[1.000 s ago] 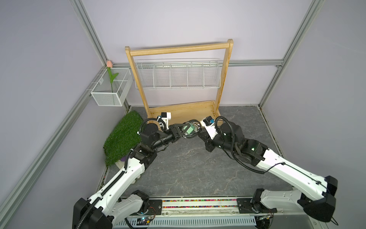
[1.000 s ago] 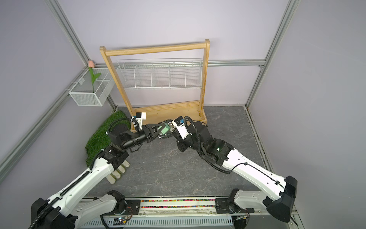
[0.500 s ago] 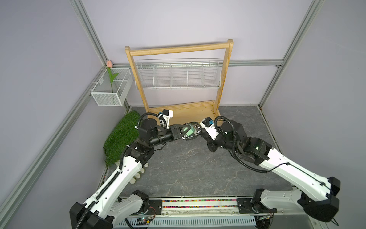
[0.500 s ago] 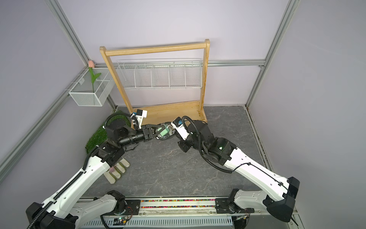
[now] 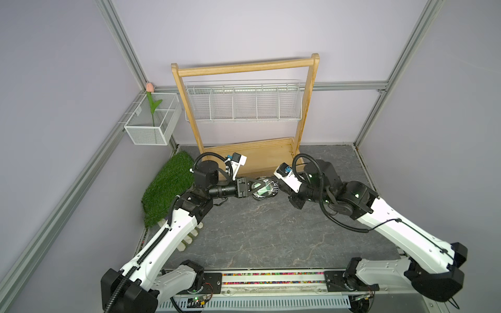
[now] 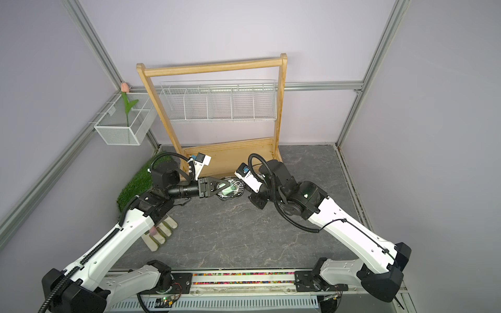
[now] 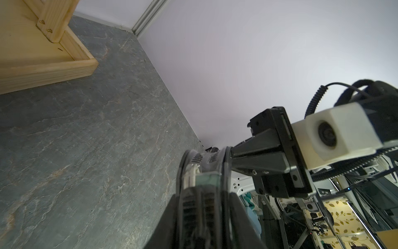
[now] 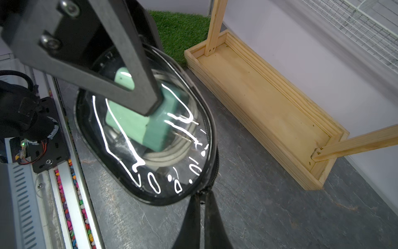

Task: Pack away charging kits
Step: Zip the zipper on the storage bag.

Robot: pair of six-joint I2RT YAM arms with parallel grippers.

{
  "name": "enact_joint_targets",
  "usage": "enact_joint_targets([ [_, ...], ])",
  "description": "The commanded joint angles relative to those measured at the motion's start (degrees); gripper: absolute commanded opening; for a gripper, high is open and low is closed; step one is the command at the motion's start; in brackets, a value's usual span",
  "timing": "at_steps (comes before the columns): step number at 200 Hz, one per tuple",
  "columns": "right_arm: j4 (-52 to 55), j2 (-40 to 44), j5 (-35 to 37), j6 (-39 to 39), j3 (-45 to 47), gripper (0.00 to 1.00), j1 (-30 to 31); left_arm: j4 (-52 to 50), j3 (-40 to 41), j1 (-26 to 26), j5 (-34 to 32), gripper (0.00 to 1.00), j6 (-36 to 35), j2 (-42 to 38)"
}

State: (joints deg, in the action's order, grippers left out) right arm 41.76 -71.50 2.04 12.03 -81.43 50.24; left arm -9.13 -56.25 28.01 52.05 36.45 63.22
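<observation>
- White mesh basket (image 5: 147, 132) x1 on the left wall, 1 pink tulip (image 5: 150, 87) standing in it.
- Green grass mat (image 5: 168, 187) x1, lying on the grey marbled table (image 5: 271, 235) at its left edge.
- L gripper (image 5: 260, 186): jaws partway closed, clamping the pouch (image 5: 267, 189) across its flat faces. The right wrist view shows 1 black finger (image 8: 129, 64) pressed on the clear face.
- Pouch x1: oval, clear, black rim. It's held between the 2 grippers, just in front of the wood tray.
- Charging kit is inside the pouch: 1 mint-green charger block (image 8: 137, 127), with 1 white cable coil (image 8: 172, 154) behind it.
- R gripper (image 8: 203, 198): jaws pressed tight together, pinching the pouch's zip at the rim, on the end opposite the L gripper.
- Wood rack (image 5: 245, 66) x1 at the back wall, low tray at its base. Behind it, 1 white wire basket hangs on the wall rail, 5 bays.
</observation>
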Motion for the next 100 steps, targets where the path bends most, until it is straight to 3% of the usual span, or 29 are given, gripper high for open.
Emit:
enact_joint_targets([
  [1, -2.7, 0.7, 0.1, 3.9, -4.0, 0.06, -2.4, -6.5, 1.3, 0.3, 9.1, 0.00, -3.9, -0.2],
  [35, 1.1, -1.8, -6.2, 6.4, -7.9, 0.06, -2.2, -8.9, 2.2, 0.7, 10.4, 0.00, -6.9, 0.0],
  [60, 0.9, -1.6, -5.1, 6.4, -8.4, 0.06, -2.2, -10.3, 2.7, 0.6, 7.5, 0.00, -7.7, -0.3],
  [100, 2.8, -1.4, 2.5, 8.1, -9.0, 0.06, -1.9, -7.2, 3.6, -0.3, 6.2, 0.00, -6.5, -0.3],
])
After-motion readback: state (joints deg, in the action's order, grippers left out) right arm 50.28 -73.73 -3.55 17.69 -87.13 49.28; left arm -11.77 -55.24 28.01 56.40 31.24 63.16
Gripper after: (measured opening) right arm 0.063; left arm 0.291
